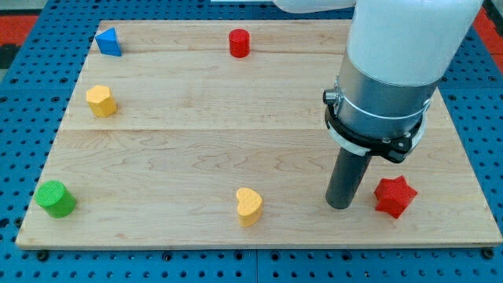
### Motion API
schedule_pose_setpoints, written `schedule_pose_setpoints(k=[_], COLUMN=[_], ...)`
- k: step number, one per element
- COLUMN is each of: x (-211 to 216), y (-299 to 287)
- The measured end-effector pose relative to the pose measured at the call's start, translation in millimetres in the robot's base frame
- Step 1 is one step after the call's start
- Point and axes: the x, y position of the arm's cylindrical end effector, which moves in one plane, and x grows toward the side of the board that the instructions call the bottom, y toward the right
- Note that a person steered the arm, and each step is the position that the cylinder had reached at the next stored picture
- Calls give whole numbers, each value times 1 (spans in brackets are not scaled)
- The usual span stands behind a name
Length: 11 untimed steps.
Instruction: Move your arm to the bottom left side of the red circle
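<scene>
The red circle (239,43) is a small red cylinder standing near the view's top edge of the wooden board (196,134), a little left of centre. My tip (340,206) rests on the board far from it, toward the view's bottom right. The tip stands just left of a red star (394,196), close to it with a small gap showing.
A blue triangle (108,42) sits at the top left and a yellow hexagon-like block (101,101) below it. A green cylinder (55,198) is at the bottom left. A yellow heart (249,206) lies at the bottom centre, left of my tip.
</scene>
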Motion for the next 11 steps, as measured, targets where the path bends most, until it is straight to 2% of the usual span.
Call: schedule_pose_setpoints(k=[1, 3, 5, 8, 9, 10, 11], x=[-8, -51, -83, -222, -227, -254, -281], y=[1, -5, -57, -156, -164, -204, -152])
